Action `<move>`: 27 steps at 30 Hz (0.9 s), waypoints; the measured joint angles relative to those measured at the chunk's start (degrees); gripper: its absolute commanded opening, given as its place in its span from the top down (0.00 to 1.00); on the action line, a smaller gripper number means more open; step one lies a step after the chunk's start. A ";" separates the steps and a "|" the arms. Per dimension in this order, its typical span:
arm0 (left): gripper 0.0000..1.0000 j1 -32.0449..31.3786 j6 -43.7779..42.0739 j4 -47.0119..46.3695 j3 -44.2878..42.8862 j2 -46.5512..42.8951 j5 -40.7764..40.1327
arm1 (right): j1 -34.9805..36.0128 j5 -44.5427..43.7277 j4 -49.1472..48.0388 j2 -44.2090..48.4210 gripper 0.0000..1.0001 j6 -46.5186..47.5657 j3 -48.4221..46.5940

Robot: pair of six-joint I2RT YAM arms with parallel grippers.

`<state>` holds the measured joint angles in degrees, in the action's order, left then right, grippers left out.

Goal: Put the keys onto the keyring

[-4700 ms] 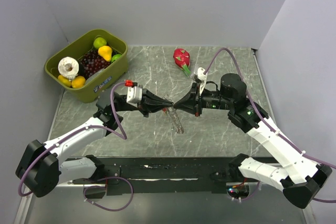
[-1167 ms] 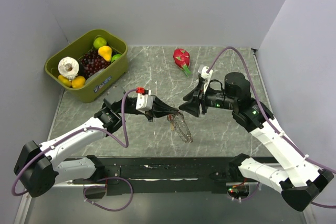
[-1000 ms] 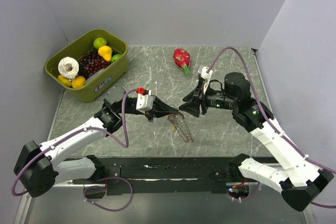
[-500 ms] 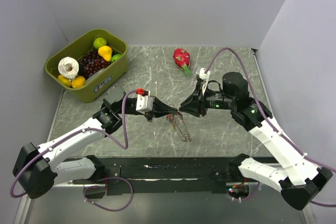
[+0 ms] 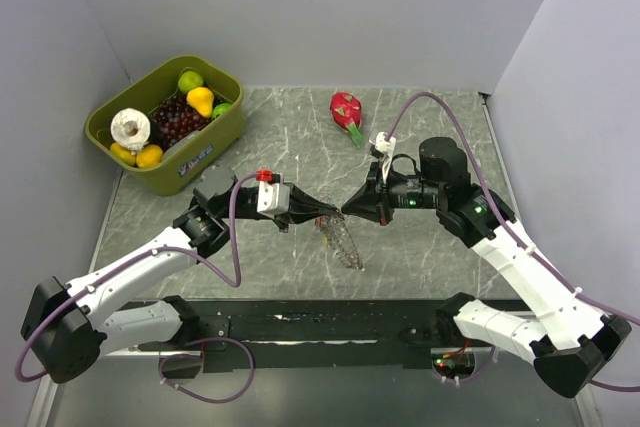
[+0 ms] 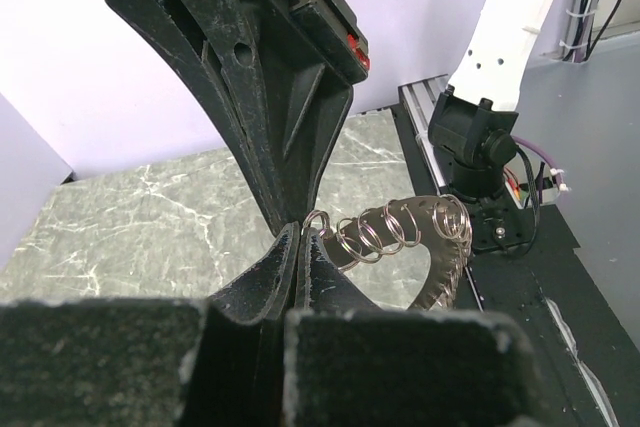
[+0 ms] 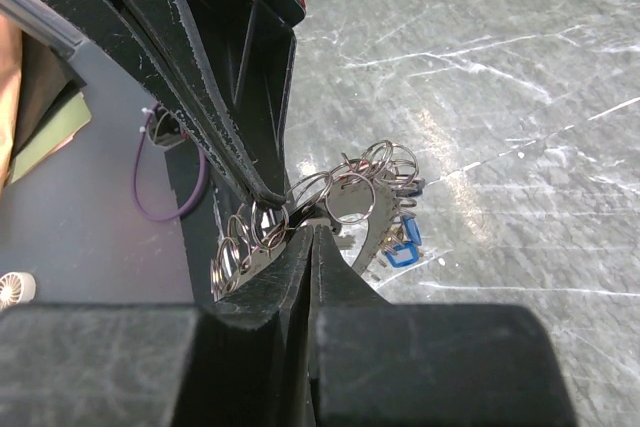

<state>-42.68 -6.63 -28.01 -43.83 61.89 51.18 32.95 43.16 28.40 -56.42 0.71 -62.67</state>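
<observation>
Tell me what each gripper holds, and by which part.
The keyring, by its coiled rim: left gripper and right gripper both pinch it at one spot, tip to tip.

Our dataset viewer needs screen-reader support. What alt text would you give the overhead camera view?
Two robot arms meet tip to tip above a marble table, the left hand and right hand both pinching a coiled keyring that hangs below them. A green bin of fruit sits far left; a dragon fruit lies near the far edge.
</observation>
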 measured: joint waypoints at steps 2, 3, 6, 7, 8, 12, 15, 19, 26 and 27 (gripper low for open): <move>0.99 0.00 0.00 0.00 0.00 -0.07 -0.07 | 0.00 0.00 0.02 0.00 1.00 0.00 0.00; 0.99 0.00 -0.02 0.00 0.00 -0.13 -0.09 | 0.00 0.00 0.02 0.00 1.00 0.00 0.00; 0.99 0.00 -0.02 0.00 0.00 -0.22 -0.13 | 0.00 0.02 0.02 0.00 1.00 0.00 0.00; 0.99 0.00 -0.02 0.00 0.00 -0.24 -0.13 | 0.00 0.02 0.02 0.00 1.00 0.00 0.00; 0.99 0.00 -0.04 0.02 0.00 -0.24 -0.13 | 0.00 0.02 0.02 0.00 1.00 0.00 0.00; 0.99 0.00 -0.15 0.02 0.00 -0.37 -0.22 | 0.00 0.02 0.02 0.04 1.00 0.00 0.02; 0.99 0.00 -0.20 0.02 0.00 -0.68 -0.46 | 0.00 0.00 0.02 0.13 1.00 0.02 0.11; 0.99 0.00 -0.15 -0.02 0.00 -1.07 -0.57 | 0.00 -0.02 0.09 0.61 1.00 0.04 0.26; 0.99 0.00 0.59 -1.53 0.57 -1.31 -0.66 | 0.00 -0.48 0.15 1.60 0.95 0.17 0.37; 0.99 0.00 0.79 -1.64 0.57 -1.33 -0.68 | 0.00 -0.74 0.15 1.90 0.93 0.20 0.37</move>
<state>-42.68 -5.85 -29.65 -43.27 60.55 50.50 32.95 42.41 28.56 -54.52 0.91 -62.30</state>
